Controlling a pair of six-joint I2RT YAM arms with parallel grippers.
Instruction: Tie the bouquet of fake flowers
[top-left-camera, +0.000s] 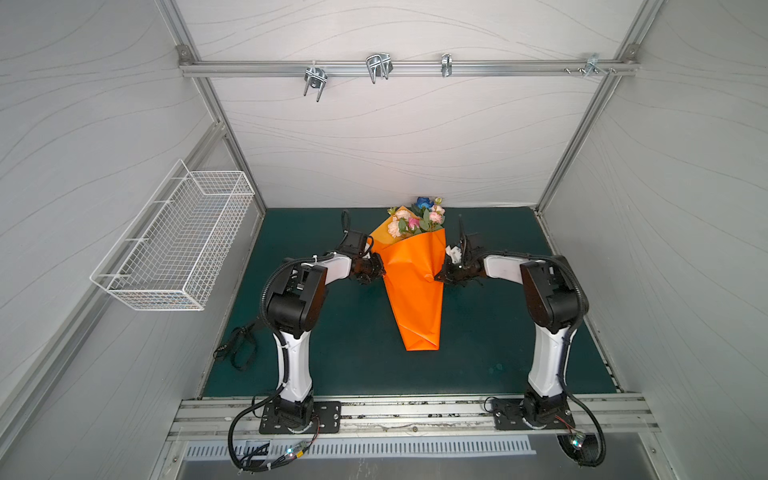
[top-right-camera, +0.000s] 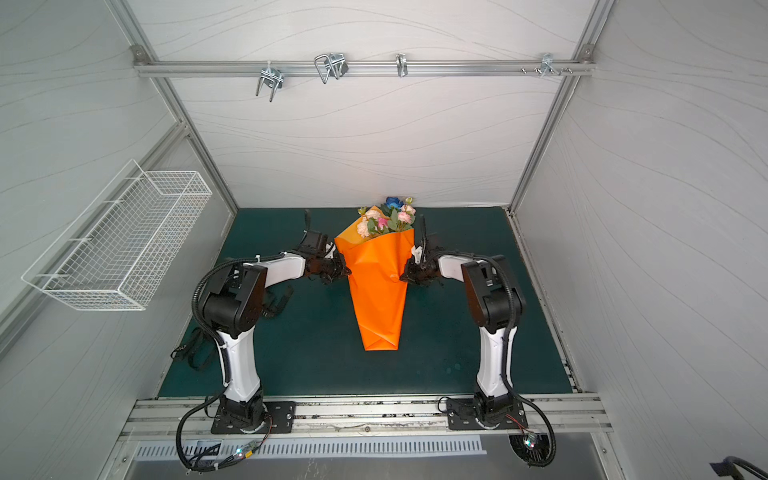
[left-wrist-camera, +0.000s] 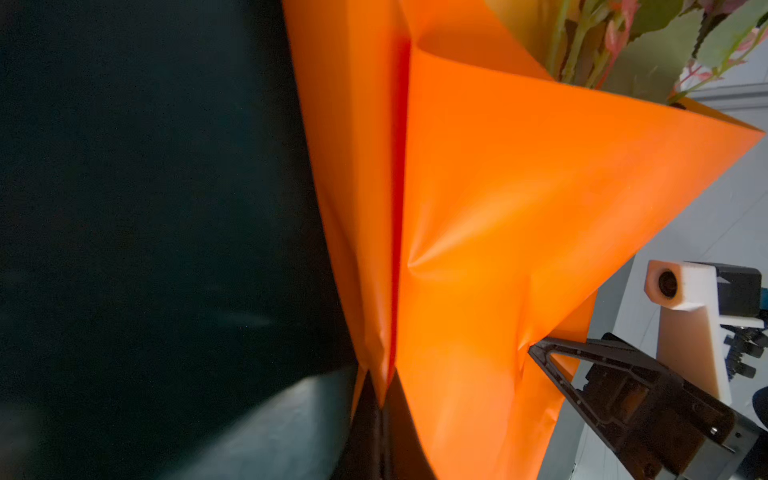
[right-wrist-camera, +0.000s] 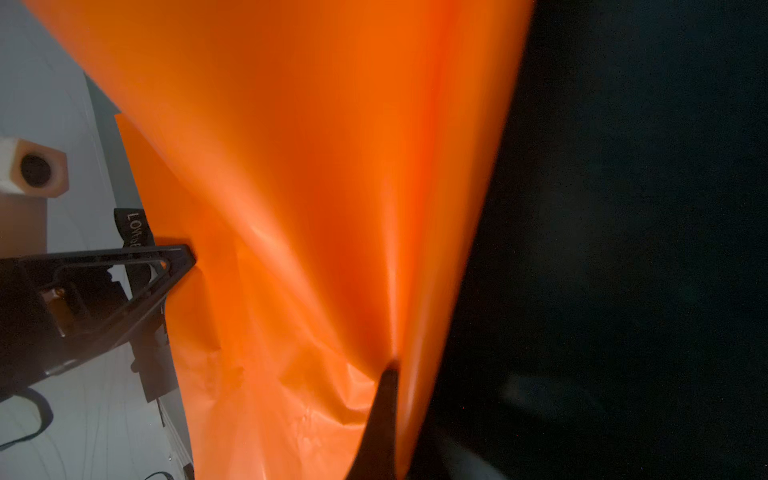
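The bouquet of fake flowers (top-left-camera: 417, 218) (top-right-camera: 388, 218) lies on the green mat inside a cone of orange wrapping paper (top-left-camera: 411, 286) (top-right-camera: 378, 291), blooms toward the back wall. Stems and leaves (left-wrist-camera: 623, 41) show in the cone's mouth. My left gripper (top-left-camera: 380, 272) (left-wrist-camera: 380, 411) is shut on the paper's left edge, about mid-cone. Opposite it, my right gripper (top-left-camera: 438, 276) (right-wrist-camera: 392, 370) is shut on a pinch of paper at the right edge. A strip of black lettered ribbon (right-wrist-camera: 135, 232) shows by the left gripper's finger; I cannot tell whether it is held.
More black ribbon (top-left-camera: 237, 345) lies loose on the mat (top-left-camera: 498, 332) by the left arm's base. A white wire basket (top-left-camera: 178, 241) hangs on the left wall. Metal hooks (top-left-camera: 378, 66) sit on the rail high at the back.
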